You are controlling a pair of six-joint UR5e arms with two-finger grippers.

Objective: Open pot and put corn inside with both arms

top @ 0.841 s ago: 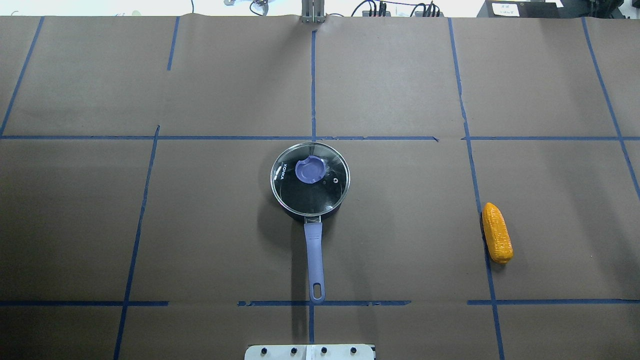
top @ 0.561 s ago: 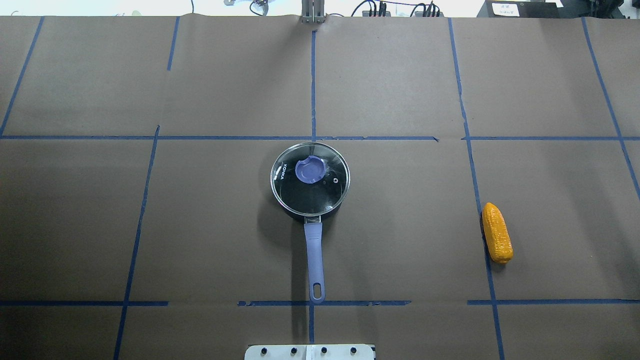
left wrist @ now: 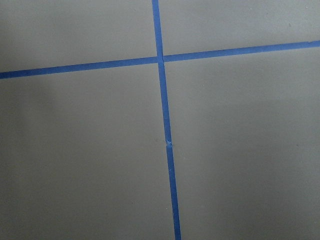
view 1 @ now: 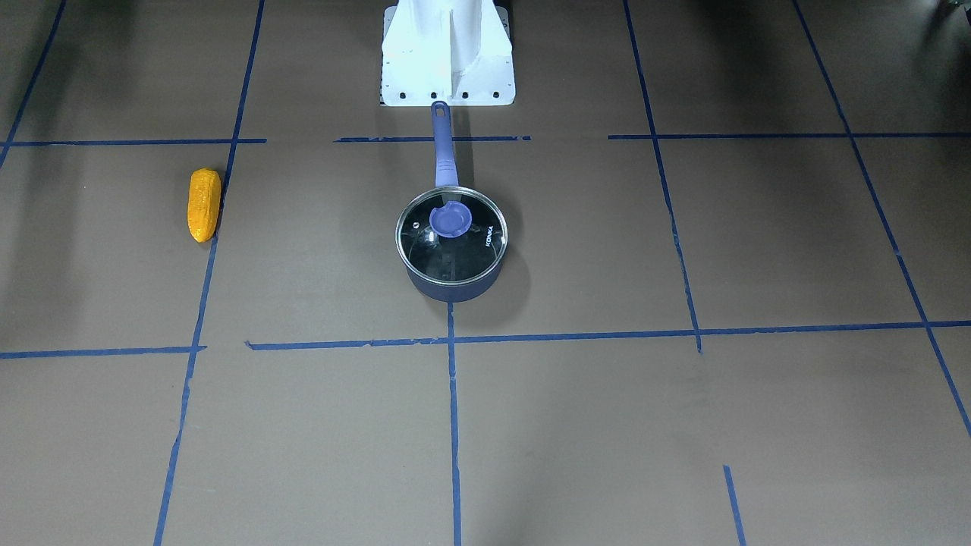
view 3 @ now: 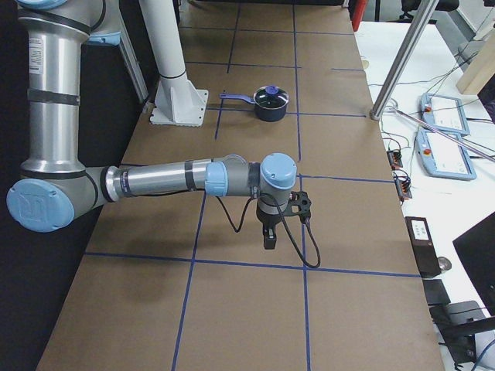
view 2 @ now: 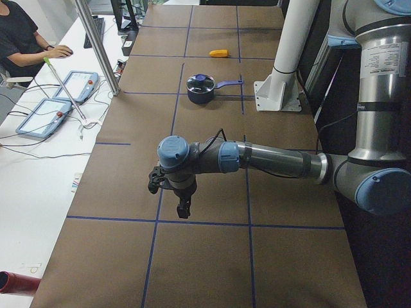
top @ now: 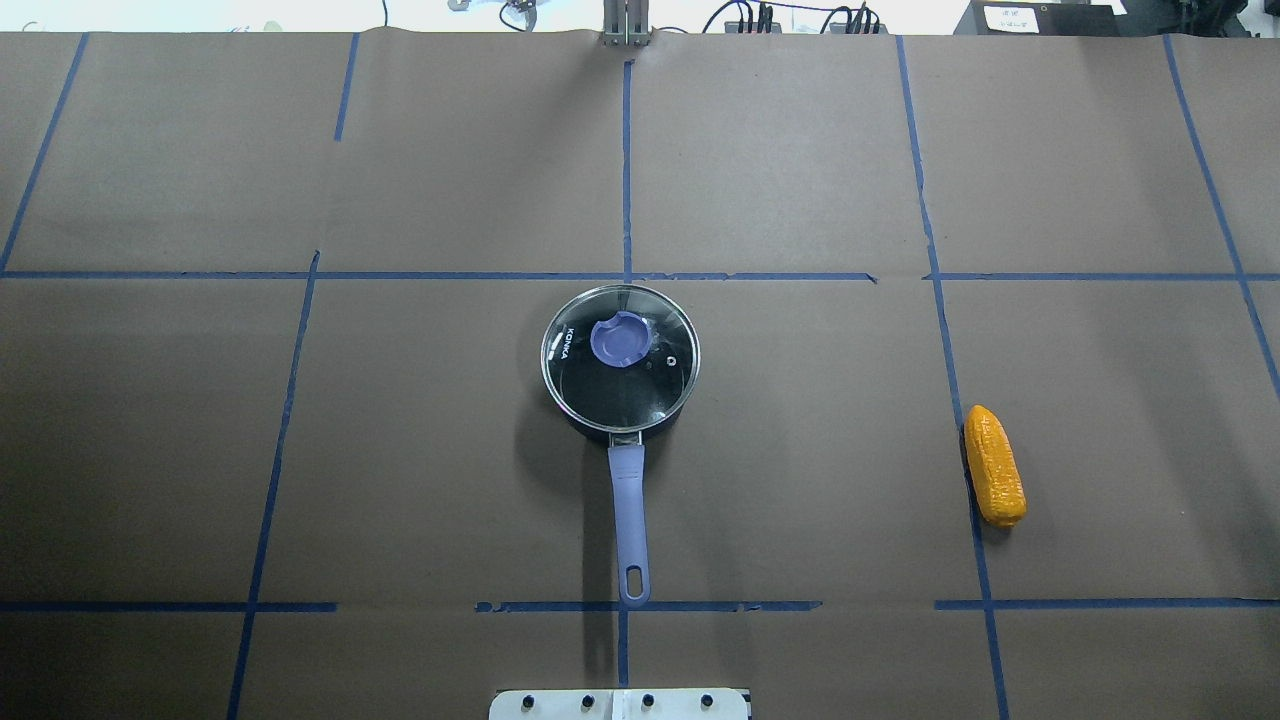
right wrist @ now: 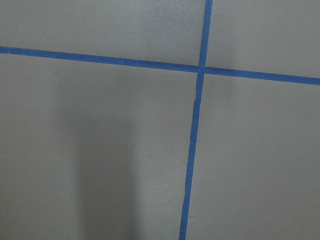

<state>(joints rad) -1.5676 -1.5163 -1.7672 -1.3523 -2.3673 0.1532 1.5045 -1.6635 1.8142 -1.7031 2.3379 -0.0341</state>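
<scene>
Left gripper (view 2: pixel 183 208) hangs low over the brown table (top: pixel 800 450), left of centre in the exterior left view, at the end of the left arm (view 2: pixel 270 160) that reaches in from the right edge. It points down near a blue tape line (left wrist: pixel 162 60); I cannot tell whether its jaws are spread or pressed together. The right gripper (view 3: pixel 268 238) sits just below the middle of the exterior right view, also pointing down, on the right arm (view 3: pixel 162 179) stretching in from the left edge; its jaws cannot be judged either. Both wrist views show only brown paper and crossing tape, no fingers.

Well apart from both grippers, the pot (top: pixel 620 360) stands at the centre of the overhead view with its glass lid (top: pixel 655 385) on and the blue knob (top: pixel 620 340) on top. Its long handle (top: pixel 630 520) runs toward the bottom of the frame, toward the white pedestal (view 1: pixel 447 53). The corn (top: pixel 994 466) lies flat at the right of the overhead view, well apart from the pot, beside a tape line. A person (view 2: pixel 19 32) sits in the upper left of the exterior left view.
</scene>
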